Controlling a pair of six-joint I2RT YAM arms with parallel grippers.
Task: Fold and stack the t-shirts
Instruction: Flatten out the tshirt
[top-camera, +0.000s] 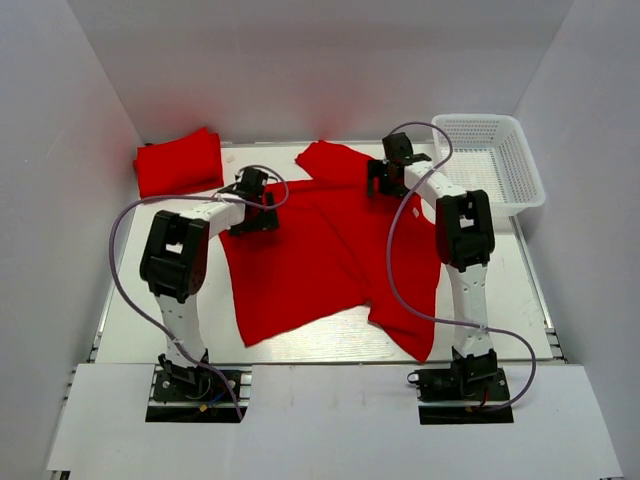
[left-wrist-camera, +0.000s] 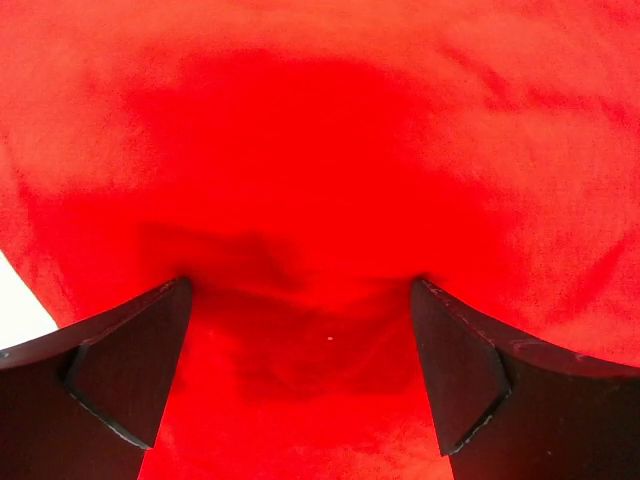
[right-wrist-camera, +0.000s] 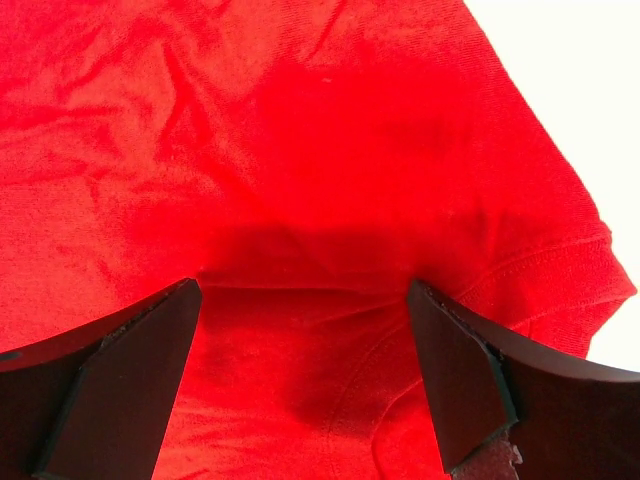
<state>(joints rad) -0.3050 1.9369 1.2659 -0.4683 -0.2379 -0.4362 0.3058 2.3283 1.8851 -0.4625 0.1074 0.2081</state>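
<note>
A red t-shirt (top-camera: 320, 250) lies spread and partly folded across the middle of the table. A second red t-shirt (top-camera: 178, 162) lies folded at the back left. My left gripper (top-camera: 252, 205) is open, pressed down on the spread shirt's back left part; red cloth (left-wrist-camera: 300, 200) fills its wrist view between the wide-apart fingers. My right gripper (top-camera: 385, 178) is open over the shirt's back right part, by the neckline. Neither gripper holds cloth.
A white plastic mesh basket (top-camera: 490, 160) stands at the back right corner. White walls enclose the table on three sides. Bare table surface shows at the front (top-camera: 320, 340) and along the left side.
</note>
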